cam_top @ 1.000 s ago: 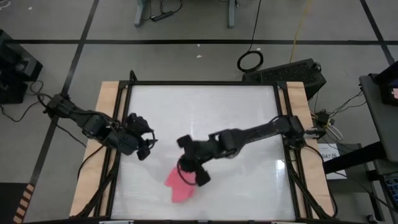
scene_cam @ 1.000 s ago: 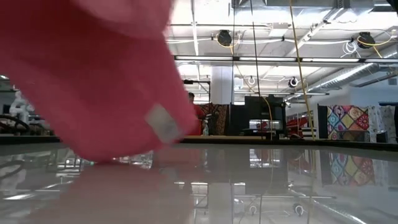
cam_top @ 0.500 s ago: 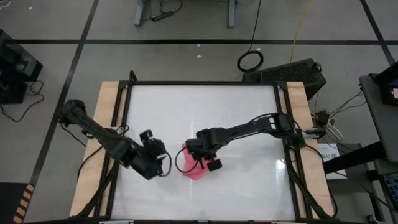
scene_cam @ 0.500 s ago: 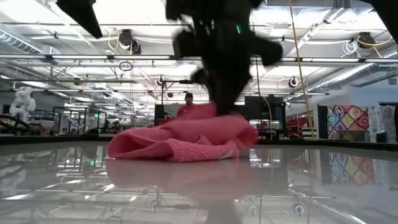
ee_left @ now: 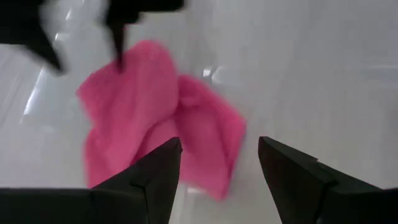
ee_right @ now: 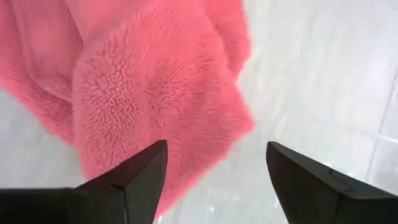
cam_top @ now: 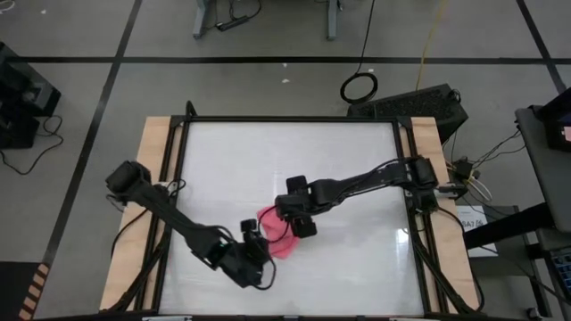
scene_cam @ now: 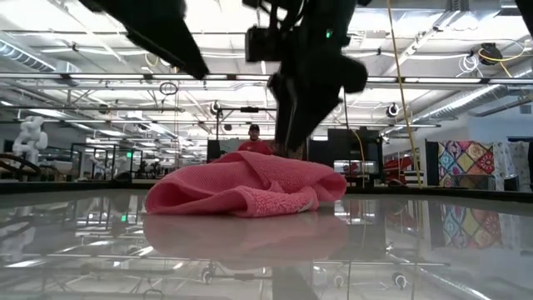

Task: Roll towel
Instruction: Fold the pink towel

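The right gripper (cam_top: 302,217) has just let go: its jaws stand released above the towel (cam_top: 278,234), now crumpled on the worktop (cam_top: 357,160) near its front middle. The left gripper (cam_top: 252,242) has moved in beside it, jaws apart and empty. It looks bunched rather than rolled, though folds may be hidden, so rolling likely remains.

One towel (cam_top: 278,234), one table (cam_top: 357,160), two tools: left tool (cam_top: 254,242), right tool (cam_top: 297,218).

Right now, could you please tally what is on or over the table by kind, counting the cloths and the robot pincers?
Pink towel: 1, lying crumpled on the table
Robot pincers: 2, the left pincer and the right pincer, both open, close beside the towel
Total: 3
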### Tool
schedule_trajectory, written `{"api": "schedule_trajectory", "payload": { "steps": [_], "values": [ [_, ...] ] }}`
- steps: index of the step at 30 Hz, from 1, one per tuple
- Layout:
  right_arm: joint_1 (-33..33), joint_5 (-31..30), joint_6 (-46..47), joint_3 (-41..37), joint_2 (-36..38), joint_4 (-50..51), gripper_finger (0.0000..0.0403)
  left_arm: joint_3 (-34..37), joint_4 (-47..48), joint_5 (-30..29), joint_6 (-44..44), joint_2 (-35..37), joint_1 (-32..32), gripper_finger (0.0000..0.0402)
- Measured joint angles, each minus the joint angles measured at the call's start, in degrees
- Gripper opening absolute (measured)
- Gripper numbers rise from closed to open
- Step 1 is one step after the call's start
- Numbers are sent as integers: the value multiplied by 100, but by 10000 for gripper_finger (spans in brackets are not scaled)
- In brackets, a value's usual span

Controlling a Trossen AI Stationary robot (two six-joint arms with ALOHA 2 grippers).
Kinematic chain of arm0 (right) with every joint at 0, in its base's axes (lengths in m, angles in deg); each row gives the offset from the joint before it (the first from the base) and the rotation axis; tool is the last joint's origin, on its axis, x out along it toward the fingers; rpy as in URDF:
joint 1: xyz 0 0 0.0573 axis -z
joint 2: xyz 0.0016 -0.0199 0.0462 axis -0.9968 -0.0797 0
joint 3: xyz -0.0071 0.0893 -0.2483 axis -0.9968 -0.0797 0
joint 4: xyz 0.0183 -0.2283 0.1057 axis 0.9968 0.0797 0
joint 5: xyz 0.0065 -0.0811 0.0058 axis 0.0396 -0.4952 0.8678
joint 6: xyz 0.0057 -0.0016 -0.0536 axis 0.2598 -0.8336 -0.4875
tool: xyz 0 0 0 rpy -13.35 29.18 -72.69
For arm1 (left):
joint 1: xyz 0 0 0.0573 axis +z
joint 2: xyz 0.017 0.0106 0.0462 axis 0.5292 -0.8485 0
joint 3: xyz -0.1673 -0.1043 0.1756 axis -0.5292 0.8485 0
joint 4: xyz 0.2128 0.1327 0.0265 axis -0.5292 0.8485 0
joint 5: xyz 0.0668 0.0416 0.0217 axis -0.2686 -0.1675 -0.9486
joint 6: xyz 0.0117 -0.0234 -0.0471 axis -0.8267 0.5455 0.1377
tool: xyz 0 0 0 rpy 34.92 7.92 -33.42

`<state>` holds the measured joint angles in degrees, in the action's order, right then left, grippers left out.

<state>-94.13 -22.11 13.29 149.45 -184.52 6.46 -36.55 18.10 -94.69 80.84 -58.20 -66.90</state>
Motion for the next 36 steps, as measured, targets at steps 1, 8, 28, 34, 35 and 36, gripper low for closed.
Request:
{"api": "schedule_trajectory", "payload": {
  "steps": [1,8,28,34,35,36],
  "values": [
    [-12,12,33,0,89,28,266,0,-109,-4,-97,-96,40,224],
    [-307,45,218,-2,613,357,248,0,544,-687,-151,-473,337,224],
    [-1830,-703,1017,4,720,332,186,0,721,-194,-1202,-1137,1407,57],
    [-2124,-1054,1289,2,720,296,165,-160,1027,-262,-1507,-679,1415,9],
    [-2168,-1116,1327,-2,720,245,161,-247,1185,-297,-1526,-572,1422,6],
    [-2205,-1193,1360,-30,720,157,158,-330,1321,-346,-1577,-442,1421,5]
  ]
}}
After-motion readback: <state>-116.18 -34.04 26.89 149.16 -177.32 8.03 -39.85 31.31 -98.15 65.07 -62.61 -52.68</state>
